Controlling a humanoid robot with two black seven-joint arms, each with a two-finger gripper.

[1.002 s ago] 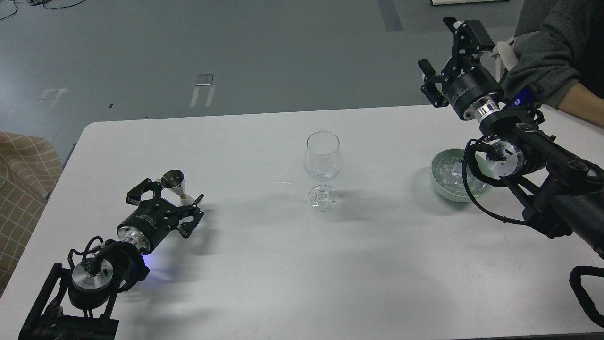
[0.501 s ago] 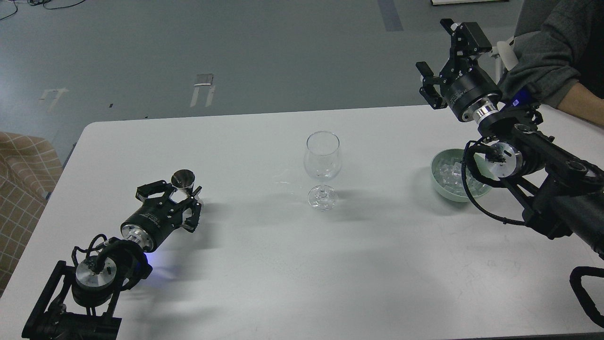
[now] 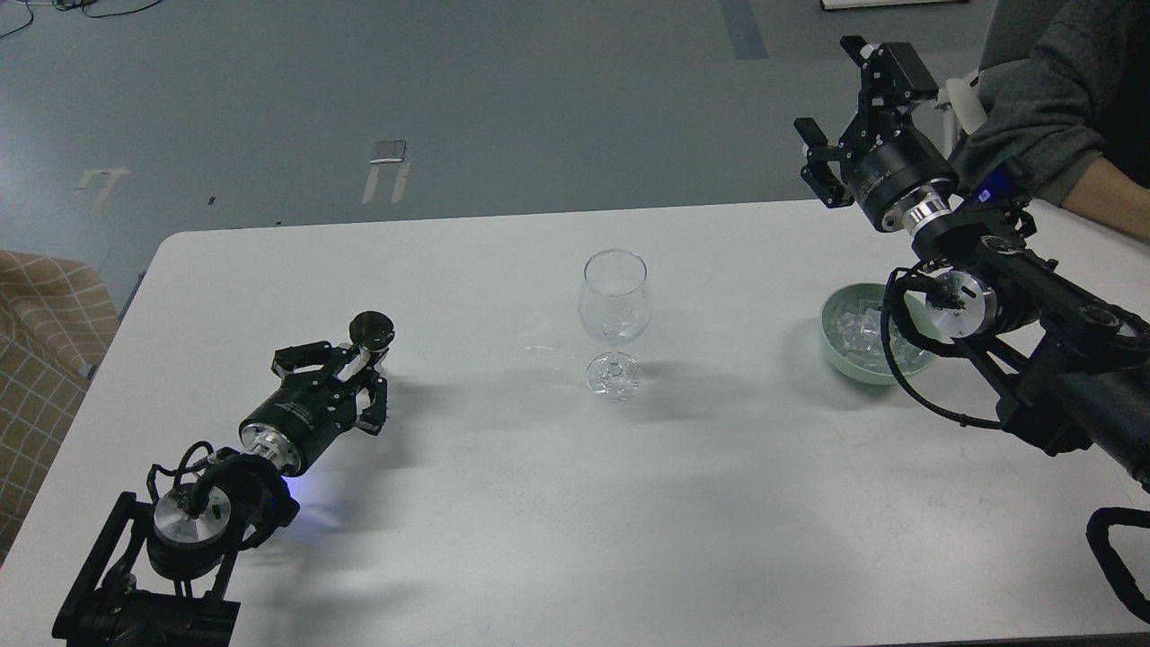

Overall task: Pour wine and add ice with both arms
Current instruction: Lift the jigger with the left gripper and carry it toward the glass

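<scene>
My left gripper [image 3: 355,364] lies low over the white table [image 3: 503,503] at the left and is shut on a small metal jigger [image 3: 371,329], whose cup stands above the fingers. No wine can be made out in it. A clear stemmed glass [image 3: 614,305] stands upright at the table's middle and looks empty. A pale green bowl [image 3: 840,355] with several clear ice cubes [image 3: 853,328] stands at the right, partly behind my right arm. My right gripper [image 3: 835,99] is raised above the table's far right edge, open and empty.
A person's grey-sleeved arm [image 3: 1042,99] reaches in at the top right, close behind my right gripper. A checked cloth [image 3: 45,314] lies beyond the table's left edge. Grey floor lies past the far edge.
My left gripper has closed on the jigger and carried it a little right and toward the far edge. My right gripper has barely moved.
</scene>
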